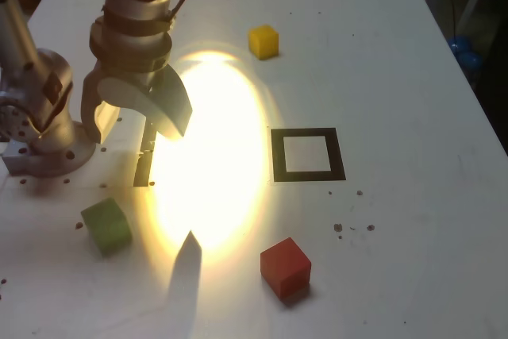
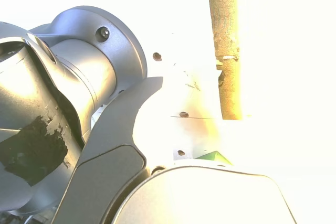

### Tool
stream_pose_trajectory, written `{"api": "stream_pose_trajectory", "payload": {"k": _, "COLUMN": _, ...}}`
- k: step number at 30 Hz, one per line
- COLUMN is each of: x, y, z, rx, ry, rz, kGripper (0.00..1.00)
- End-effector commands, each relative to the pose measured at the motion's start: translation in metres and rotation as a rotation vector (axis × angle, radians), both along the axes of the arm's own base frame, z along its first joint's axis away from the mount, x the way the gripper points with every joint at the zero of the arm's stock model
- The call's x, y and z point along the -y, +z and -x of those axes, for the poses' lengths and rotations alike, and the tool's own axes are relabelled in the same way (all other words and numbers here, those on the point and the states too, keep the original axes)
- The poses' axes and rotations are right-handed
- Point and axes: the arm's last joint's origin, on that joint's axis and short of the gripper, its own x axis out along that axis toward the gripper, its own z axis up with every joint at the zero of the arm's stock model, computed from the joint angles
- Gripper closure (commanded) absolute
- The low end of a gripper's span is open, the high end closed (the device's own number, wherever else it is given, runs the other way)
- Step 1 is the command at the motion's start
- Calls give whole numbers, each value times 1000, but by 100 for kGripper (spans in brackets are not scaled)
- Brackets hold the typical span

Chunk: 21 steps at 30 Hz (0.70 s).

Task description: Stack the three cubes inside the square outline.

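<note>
A: Where are the cubes?

B: All three sit apart on the white table (image 1: 413, 77). Taking the outline (image 1: 308, 155) as the clock's centre in the exterior view, the yellow cube (image 1: 263, 40) lies at about eleven o'clock, well off. The red cube (image 1: 285, 267) is near six, slightly toward seven. The green cube (image 1: 106, 225) is out at eight, far from the outline.

A: Anything inside the outline?

B: Its white centre shows bare table — no cube touches the frame.

A: And the gripper?

B: The gripper (image 1: 143, 113) hangs above the table at about nine to ten o'clock from the outline, beside the arm's base (image 1: 44, 129). Its two curved fingers are spread, with nothing between them. A bright pool of light falls on the table just beside it.

A: What does the wrist view add?

B: Mostly glare. One dark finger (image 2: 113, 145) curves across the frame, a small green corner (image 2: 213, 156) peeks over the grey housing, and a thin strip (image 2: 226, 45) lies on the table — tinted yellow by the light.
</note>
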Motion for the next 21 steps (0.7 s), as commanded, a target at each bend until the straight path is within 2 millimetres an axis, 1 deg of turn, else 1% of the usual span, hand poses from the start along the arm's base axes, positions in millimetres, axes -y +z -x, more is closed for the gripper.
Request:
{"api": "stream_pose_trajectory", "payload": {"k": 1, "x": 0, "y": -1, "z": 0, "rx": -6, "ry": -4, "rz": 1, "kGripper": 1}}
{"api": "stream_pose_trajectory", "payload": {"k": 15, "x": 1, "y": -3, "z": -1, "rx": -9, "ry": -6, "rz": 2, "kGripper": 1}}
{"api": "stream_pose_trajectory", "payload": {"k": 21, "x": 3, "y": -1, "z": -6, "rx": -3, "ry": -23, "rz": 2, "kGripper": 1}}
